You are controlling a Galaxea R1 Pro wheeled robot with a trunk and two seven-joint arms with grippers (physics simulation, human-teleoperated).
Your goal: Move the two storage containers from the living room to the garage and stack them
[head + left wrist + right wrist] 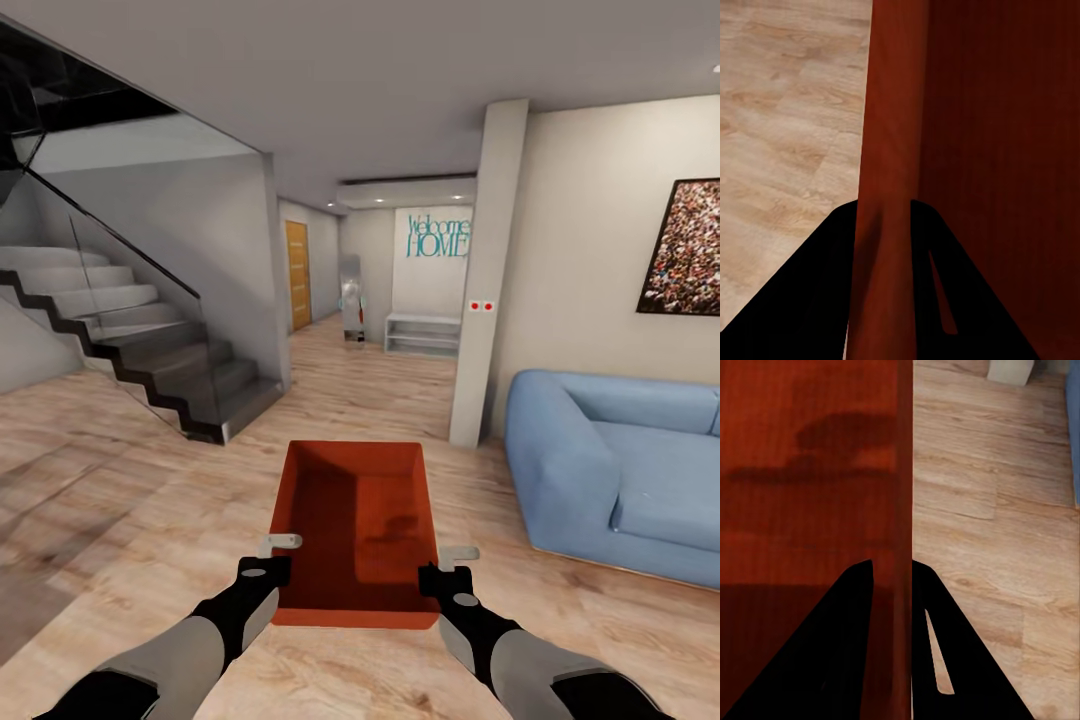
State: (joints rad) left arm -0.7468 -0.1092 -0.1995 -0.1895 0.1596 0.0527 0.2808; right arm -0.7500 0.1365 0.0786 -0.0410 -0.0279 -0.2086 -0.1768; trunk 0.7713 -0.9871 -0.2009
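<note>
One orange-red storage container (355, 525) hangs in front of me above the light wood-plank flooring of the living room, open side up and empty. My left gripper (278, 553) is shut on its left wall (889, 187), one finger on each side of the thin wall. On the opposite side, my right gripper (447, 562) is shut on the right wall (902, 510) in the same way. Both black fingers (855, 615) straddle the rim in the wrist views.
A blue sofa (615, 470) stands at the right. A white pillar (487, 280) rises ahead right. A dark staircase (130, 340) with a glass rail is at the left. Between them a hallway leads to a wooden door (297, 275) and a low white shelf (422, 335).
</note>
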